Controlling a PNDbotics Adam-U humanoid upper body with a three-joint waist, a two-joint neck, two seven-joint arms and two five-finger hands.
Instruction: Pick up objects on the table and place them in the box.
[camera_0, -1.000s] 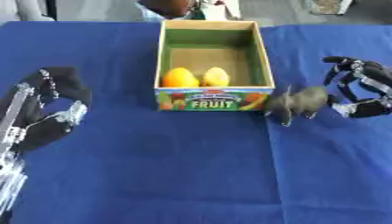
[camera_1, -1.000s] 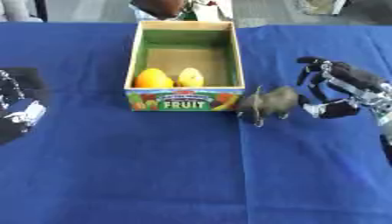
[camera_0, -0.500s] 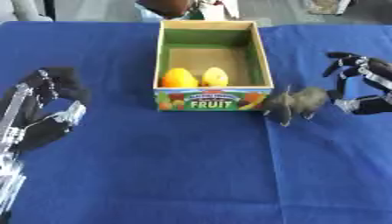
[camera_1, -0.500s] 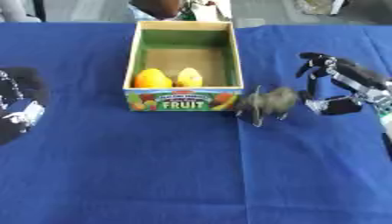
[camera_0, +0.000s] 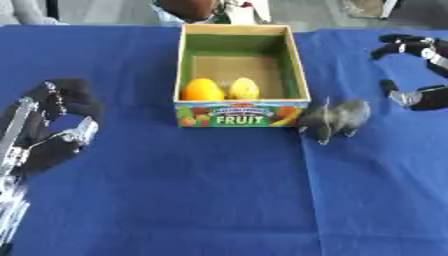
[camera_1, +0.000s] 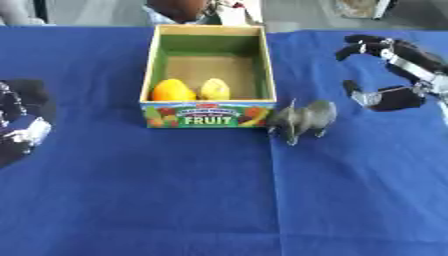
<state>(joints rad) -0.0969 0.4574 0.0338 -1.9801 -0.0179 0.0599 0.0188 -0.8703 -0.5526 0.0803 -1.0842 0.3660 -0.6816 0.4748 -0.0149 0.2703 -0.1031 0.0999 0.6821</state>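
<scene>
Right hand (camera_1: 394, 75) had drawn back from the grey toy animal (camera_1: 302, 120), fingers spread, holding nothing. Animal stood upright on blue table (camera_0: 219, 200), just beside fruit box (camera_0: 241, 107) front right corner. Orange fruit (camera_0: 202, 90) and yellow fruit (camera_0: 244, 89) lay inside. Left hand (camera_0: 48, 130) rested open at left edge, partly cut off

Desk (camera_0: 175, 200): covered by a plain blue cloth (camera_1: 175, 210) that reaches the left, right and near edges of both views, with faint creases.

Floor (camera_0: 105, 10): grey strip beyond the desk's far edge.

White item (camera_1: 232, 12): at the far edge, behind its middle; shape unclear.

Pale item (camera_1: 354, 7): past the far right corner, too blurred to identify.
</scene>
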